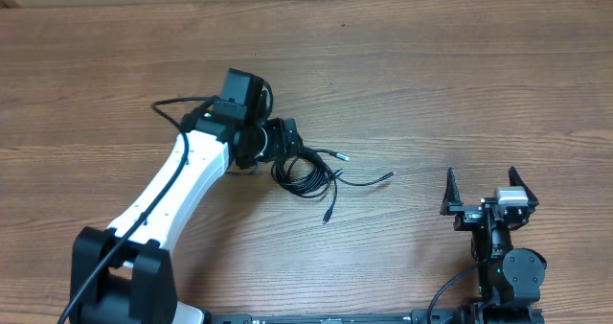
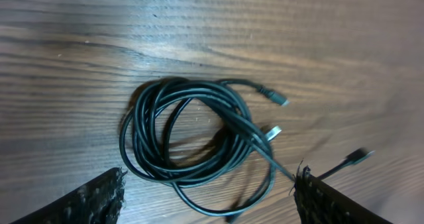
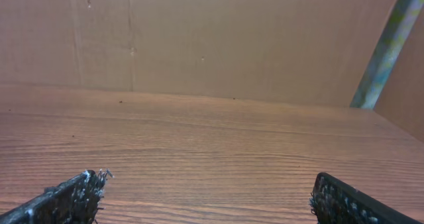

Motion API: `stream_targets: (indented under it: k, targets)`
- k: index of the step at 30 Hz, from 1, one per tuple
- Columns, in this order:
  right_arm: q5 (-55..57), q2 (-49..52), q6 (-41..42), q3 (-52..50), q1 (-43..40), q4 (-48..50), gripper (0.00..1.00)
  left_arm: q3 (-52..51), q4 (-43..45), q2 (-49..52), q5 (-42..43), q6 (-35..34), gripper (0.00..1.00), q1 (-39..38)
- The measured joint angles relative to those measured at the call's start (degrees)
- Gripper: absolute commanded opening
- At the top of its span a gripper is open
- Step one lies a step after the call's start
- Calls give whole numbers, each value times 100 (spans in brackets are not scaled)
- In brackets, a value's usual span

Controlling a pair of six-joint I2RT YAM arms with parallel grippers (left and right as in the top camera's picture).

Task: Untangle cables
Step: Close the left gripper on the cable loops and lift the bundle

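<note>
We're at the reach-in step: left gripper [image 2: 209, 201] hovers over the cables [image 2: 192, 138], jaws spread wide, holding nothing. They're coiled on the table [image 1: 431, 75]. Our right gripper [image 1: 490, 188] sits well apart, jaws released too. Next, we'd guess: drop down, pinch one loose plug end.

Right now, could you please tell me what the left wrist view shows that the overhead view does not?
Only the left wrist view shows the cables closely: overlapping loops and a silver-tipped plug. Only the overhead view shows the whole scene: the left gripper at the coil, the right gripper open, well apart from it. Both show the coil lying on the wooden table, loose ends trailing out.
</note>
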Motion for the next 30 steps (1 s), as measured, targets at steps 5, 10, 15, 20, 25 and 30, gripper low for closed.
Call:
stream_targets:
  k: [5,10,15,20,25,30]
  targets:
    - [0,0,0,0,-2,4,100,0,-4,282,2,828,68,-122]
    - [0,0,0,0,0,0,100,0,-66,505,-212,1952,70,-269]
    - [0,0,-2,0,-2,2,100,0,-61,610,-1036,2389,70,-306]
    - [0,0,0,0,0,2,100,0,76,811,-1429,2437,62,-302]
    - [0,0,0,0,0,0,100,2,129,1276,-1545,2391,55,-302]
    - [0,0,0,0,0,4,100,33,247,1521,-1609,2225,36,-304]
